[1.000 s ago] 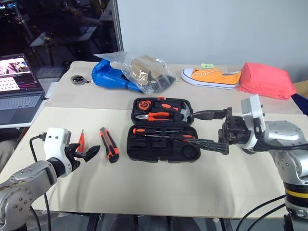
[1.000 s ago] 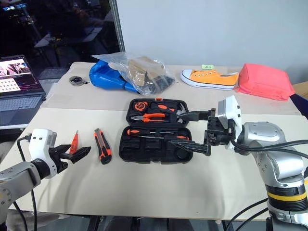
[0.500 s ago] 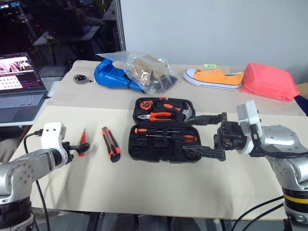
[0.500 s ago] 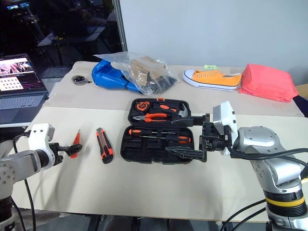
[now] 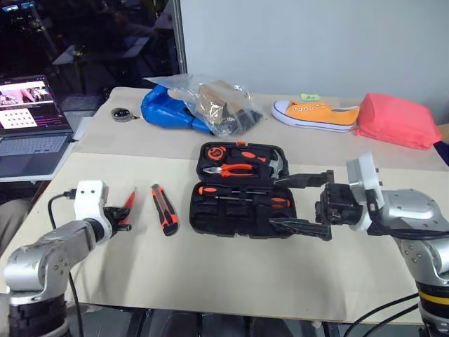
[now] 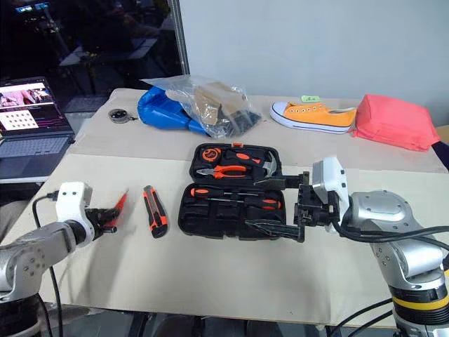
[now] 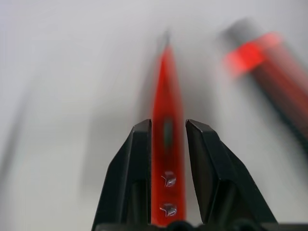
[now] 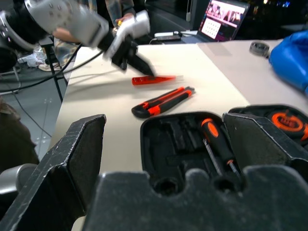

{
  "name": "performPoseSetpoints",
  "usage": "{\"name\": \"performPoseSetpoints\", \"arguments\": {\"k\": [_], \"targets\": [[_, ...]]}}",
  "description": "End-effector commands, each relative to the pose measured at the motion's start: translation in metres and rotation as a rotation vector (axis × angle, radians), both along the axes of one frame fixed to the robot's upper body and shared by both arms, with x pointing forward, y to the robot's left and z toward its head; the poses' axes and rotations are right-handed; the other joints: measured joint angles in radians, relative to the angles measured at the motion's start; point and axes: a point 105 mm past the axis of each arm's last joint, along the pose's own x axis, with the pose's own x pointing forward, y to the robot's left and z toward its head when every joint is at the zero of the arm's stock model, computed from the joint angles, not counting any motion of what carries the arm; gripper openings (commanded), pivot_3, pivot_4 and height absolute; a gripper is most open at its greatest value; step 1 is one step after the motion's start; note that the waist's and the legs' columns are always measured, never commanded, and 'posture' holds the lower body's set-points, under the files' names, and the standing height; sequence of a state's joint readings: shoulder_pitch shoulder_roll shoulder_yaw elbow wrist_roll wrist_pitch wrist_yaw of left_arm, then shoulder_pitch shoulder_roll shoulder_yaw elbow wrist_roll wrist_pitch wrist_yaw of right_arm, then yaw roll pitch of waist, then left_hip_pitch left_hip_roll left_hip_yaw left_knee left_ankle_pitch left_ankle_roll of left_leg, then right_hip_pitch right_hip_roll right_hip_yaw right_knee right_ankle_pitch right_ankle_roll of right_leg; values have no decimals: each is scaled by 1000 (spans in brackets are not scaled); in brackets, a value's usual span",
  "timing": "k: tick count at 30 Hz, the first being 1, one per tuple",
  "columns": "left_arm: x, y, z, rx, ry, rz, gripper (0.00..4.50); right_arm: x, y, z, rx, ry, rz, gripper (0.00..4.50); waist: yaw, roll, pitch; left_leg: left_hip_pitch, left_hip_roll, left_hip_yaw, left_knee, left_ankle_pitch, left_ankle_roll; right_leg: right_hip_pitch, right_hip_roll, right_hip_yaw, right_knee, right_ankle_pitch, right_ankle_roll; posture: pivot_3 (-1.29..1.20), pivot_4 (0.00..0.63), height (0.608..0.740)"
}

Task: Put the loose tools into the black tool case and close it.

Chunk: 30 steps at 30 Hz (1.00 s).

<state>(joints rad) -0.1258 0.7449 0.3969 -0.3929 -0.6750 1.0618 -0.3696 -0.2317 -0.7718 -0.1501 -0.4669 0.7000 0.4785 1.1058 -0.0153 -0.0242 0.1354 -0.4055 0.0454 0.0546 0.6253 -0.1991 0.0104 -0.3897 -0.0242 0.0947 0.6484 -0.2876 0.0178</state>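
The black tool case (image 5: 231, 219) lies open mid-table, with two orange-and-black screwdrivers (image 5: 242, 196) in its near half. To its left lies the utility knife (image 5: 163, 209), and left of that the slim orange screwdriver (image 5: 129, 201). My left gripper (image 5: 121, 215) is shut on that screwdriver's handle end. The left wrist view shows its fingers (image 7: 139, 159) pressed to both sides of the screwdriver (image 7: 167, 101). My right gripper (image 5: 291, 203) hovers wide open at the case's right edge, pointing left. A small dark tape roll (image 5: 121, 112) sits at the far left.
The case's lid half holds pliers (image 5: 228, 169) and a hammer (image 5: 275, 163). A blue bag (image 5: 163, 109) under a clear plastic bag, an orange shoe (image 5: 317, 113) and a red pouch (image 5: 395, 120) line the back. A laptop (image 5: 31, 133) stands to the left.
My left gripper reached forward to the slim orange screwdriver and closed from wide open onto it. The right gripper stayed open beside the case. The camera shifted slightly.
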Motion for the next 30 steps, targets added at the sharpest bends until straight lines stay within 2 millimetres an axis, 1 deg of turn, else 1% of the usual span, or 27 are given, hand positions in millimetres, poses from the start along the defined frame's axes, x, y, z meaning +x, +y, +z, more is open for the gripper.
{"name": "performPoseSetpoints", "arguments": {"k": [1, 3, 4, 5, 6, 8, 9, 10, 11, 12, 14, 15, 16, 17, 18, 21, 24, 27, 30], "targets": [[-5, -32, 46, 67, -99, -393, 1171, -3, -11, 10, 19, -90, -45, 4500, 2, 0, 0, 0, 0, 0, 0, 0, 0, 0, 0, 0, 0, 0, 0, 0, 150, 740], [0, -53, 46, 226, -96, -614, 1171, -7, -18, 9, 13, -93, -75, 4500, 9, 1, 0, 1, -1, 2, 0, 0, 0, 1, -1, -1, -1, -1, 0, 0, 150, 740], [5, -62, 47, 268, -110, -685, 1171, -8, -20, 8, 8, -90, -90, 4500, 14, 3, -1, 1, -2, 3, 0, 0, 0, 1, -1, -1, -2, -1, 0, 0, 150, 740], [11, -68, 48, 267, -111, -717, 1171, -9, -22, 7, -2, -86, -98, 4500, 15, 3, -1, 1, -2, 4, 0, 0, 0, 2, -3, -1, -2, -1, 1, 0, 150, 740], [21, -70, 49, 254, -112, -704, 1171, -10, -24, 5, -12, -88, -107, 4500, 17, 4, -1, 1, -4, 5, 0, 0, 0, 3, -3, 0, -2, -1, 2, 0, 150, 740], [48, -64, 52, 237, -111, -576, 1171, -11, -26, 5, -23, -102, -133, 4500, 15, 3, 0, -1, -4, 6, 2, 0, 1, 2, -2, 0, -2, -1, 3, 0, 150, 740], [55, -64, 54, 198, -108, -524, 1403, -12, -26, 7, -21, -105, -138, 4500, 12, 2, 0, -1, -3, 6, 2, 0, 1, 2, 0, 1, -2, 0, 3, 0, 150, 740], [58, -63, 53, 184, -100, -468, 1693, -15, -26, 8, -17, -103, -140, 4500, 5, 1, 0, -2, -4, 5, 3, 0, 1, 1, 2, 1, -1, 0, 3, 0, 150, 740], [59, -63, 52, 158, -101, -422, 1879, -17, -26, 8, -15, -100, -140, 4500, -3, 1, 0, -3, -2, 4, 3, 0, 1, 1, 4, 1, -1, 0, 3, 0, 150, 740], [56, -62, 50, 117, -95, -365, 2295, -19, -26, 7, -18, -97, -139, 4500, -7, 1, 0, -3, -1, 4, 3, -1, 2, 0, 5, 1, -1, 0, 3, 0, 150, 740], [50, -56, 44, 100, -90, -240, 3049, -21, -26, 7, -19, -92, -136, 4500, -14, 1, 0, -4, 0, 2, 2, -1, 2, -1, 6, 1, -1, -1, 3, 0, 150, 740], [46, -50, 41, 91, -90, -166, 3357, -21, -25, 7, -18, -90, -134, 4500, -18, 1, 0, -4, 2, 2, 2, -1, 2, -1, 6, 2, 0, -1, 4, 0, 150, 740], [42, -42, 36, 87, -87, -69, 3761, -21, -24, 7, -13, -88, -128, 4500, -20, 1, 0, -4, 3, 1, 2, -2, 0, -1, 6, 1, 0, -2, 4, 0, 150, 740], [36, -34, 30, 78, -69, 10, 4004, -20, -23, 8, -9, -88, -122, 4500, -21, 1, 0, -5, 3, 1, 2, -2, 0, -1, 6, 2, 0, -2, 4, 0, 150, 740], [28, -26, 20, 96, -41, 78, 4442, -19, -22, 9, -3, -88, -115, 4500, -21, 1, 0, -5, 3, 0, 3, -2, 0, -1, 5, 1, 0, -2, 4, 0, 150, 740], [9, -17, -2, 130, 21, 183, 4481, -15, -19, 10, 5, -86, -91, 4500, -22, 1, 1, -3, 1, 0, 3, -2, 0, 0, 3, 2, 1, -2, 4, 0, 150, 740], [-3, -10, -18, 142, 65, 281, 4481, -10, -16, 10, 3, -86, -72, 4500, -15, 0, 1, 1, 0, 0, 4, -1, -1, 4, 2, 1, 2, 0, 4, 0, 150, 740], [-7, -10, -30, 107, 94, 333, 4481, -7, -13, 13, 6, -90, -56, 4500, -6, 0, 1, 1, -1, 0, 4, 2, 3, 5, 1, 1, 1, 3, 6, 0, 150, 740], [-5, -12, -40, 63, 115, 353, 4481, -5, -13, 14, 2, -94, -48, 4500, -2, 0, 1, 2, -2, 0, 4, 3, 3, 4, 1, 1, 1, 4, 5, 0, 150, 740]]}}
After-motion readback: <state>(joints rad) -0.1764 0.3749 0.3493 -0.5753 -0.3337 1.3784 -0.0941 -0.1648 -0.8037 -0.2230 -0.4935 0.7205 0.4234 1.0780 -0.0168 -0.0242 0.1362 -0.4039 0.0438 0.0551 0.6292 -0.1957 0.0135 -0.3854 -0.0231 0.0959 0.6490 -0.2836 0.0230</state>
